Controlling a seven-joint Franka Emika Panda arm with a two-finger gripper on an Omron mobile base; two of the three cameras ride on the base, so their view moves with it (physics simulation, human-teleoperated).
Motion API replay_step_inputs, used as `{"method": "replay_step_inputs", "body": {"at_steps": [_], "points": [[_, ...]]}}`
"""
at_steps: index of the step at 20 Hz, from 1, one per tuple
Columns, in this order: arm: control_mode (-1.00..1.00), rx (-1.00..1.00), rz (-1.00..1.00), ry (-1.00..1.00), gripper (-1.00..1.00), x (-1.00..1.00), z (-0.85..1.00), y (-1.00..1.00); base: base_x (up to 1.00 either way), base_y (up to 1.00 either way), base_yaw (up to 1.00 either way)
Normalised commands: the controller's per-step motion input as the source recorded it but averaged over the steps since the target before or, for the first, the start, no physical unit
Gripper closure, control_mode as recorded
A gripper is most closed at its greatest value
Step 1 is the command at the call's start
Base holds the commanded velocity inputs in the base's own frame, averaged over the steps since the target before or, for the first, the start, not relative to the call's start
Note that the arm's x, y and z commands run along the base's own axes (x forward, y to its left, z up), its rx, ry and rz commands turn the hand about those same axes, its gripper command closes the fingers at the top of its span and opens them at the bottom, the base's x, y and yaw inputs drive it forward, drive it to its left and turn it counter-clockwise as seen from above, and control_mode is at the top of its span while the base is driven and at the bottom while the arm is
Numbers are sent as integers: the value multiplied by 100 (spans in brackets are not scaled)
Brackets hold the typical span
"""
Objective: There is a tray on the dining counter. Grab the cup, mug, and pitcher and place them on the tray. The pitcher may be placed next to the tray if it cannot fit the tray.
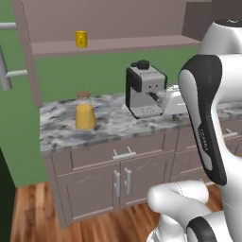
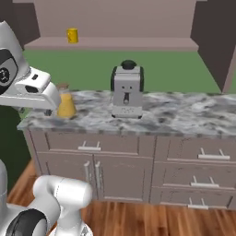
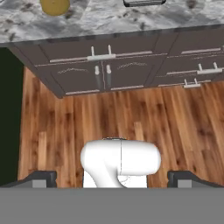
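Pitcher (image 1: 85, 112) stands at centre left of the left base view, upright on the marble counter (image 1: 61, 130) near its left end. The yellow mug (image 1: 81, 38) sits on a shelf (image 1: 118, 45) at upper left, above and behind it, and a coffee machine (image 1: 144, 90) stands to the pitcher's right. The arm fills the right side, probably held high and clear while the base lines up.

In the right base view the pitcher (image 2: 67, 105) shows at left, partly behind the arm's white link; the mug (image 2: 72, 35) is at upper left and the coffee machine (image 2: 127, 90) at centre.

In the hand view the gripper (image 3: 112, 179) looks down at the wooden floor (image 3: 131, 118) in front of the cabinets (image 3: 105, 72), with the pitcher (image 3: 54, 6) at the top edge. Its jaws stand fully apart with nothing between them, ready for a first grasp.
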Motion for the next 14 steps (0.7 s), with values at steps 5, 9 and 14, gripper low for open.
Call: {"method": "replay_step_inputs", "body": {"at_steps": [5,9,14], "points": [[100,0,0,0,-100,0,0,0,100,2,9],[100,0,0,0,-100,0,0,0,99,0,12],[100,0,0,0,-100,0,0,0,80,0,12]]}}
